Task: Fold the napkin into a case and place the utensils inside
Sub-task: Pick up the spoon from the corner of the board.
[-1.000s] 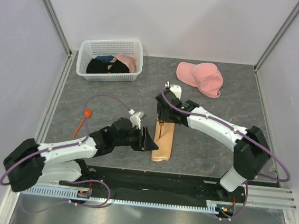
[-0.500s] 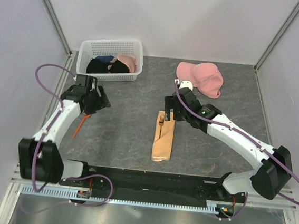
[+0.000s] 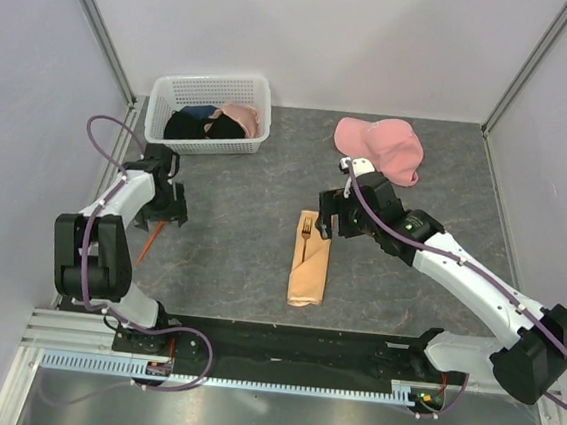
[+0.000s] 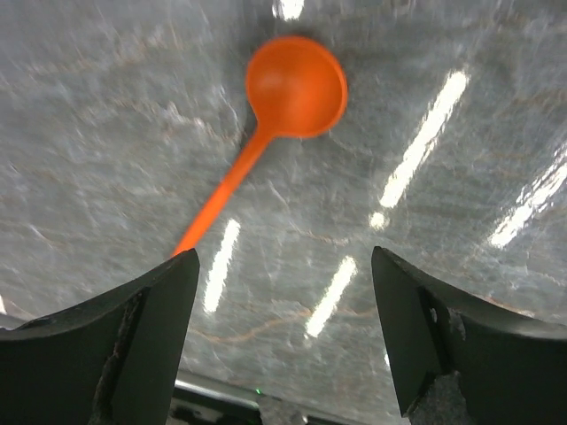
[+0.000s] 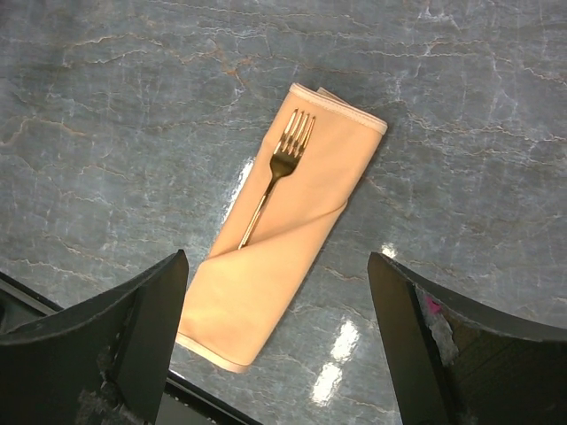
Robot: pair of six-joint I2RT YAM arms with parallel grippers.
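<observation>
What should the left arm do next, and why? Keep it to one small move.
Probably lower the left gripper onto the handle of the orange spoon and close. Its jaws stand open just above the spoon, which lies outside the case, while the fork is already tucked into the folded napkin.

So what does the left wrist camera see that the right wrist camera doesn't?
Only the left wrist view shows the orange spoon, lying loose on the table ahead of the open left pincer. Only the right wrist view shows the folded napkin with the fork tucked into its fold, under the open right pincer. Both show the grey marbled table and black fingers spread apart, holding nothing.
</observation>
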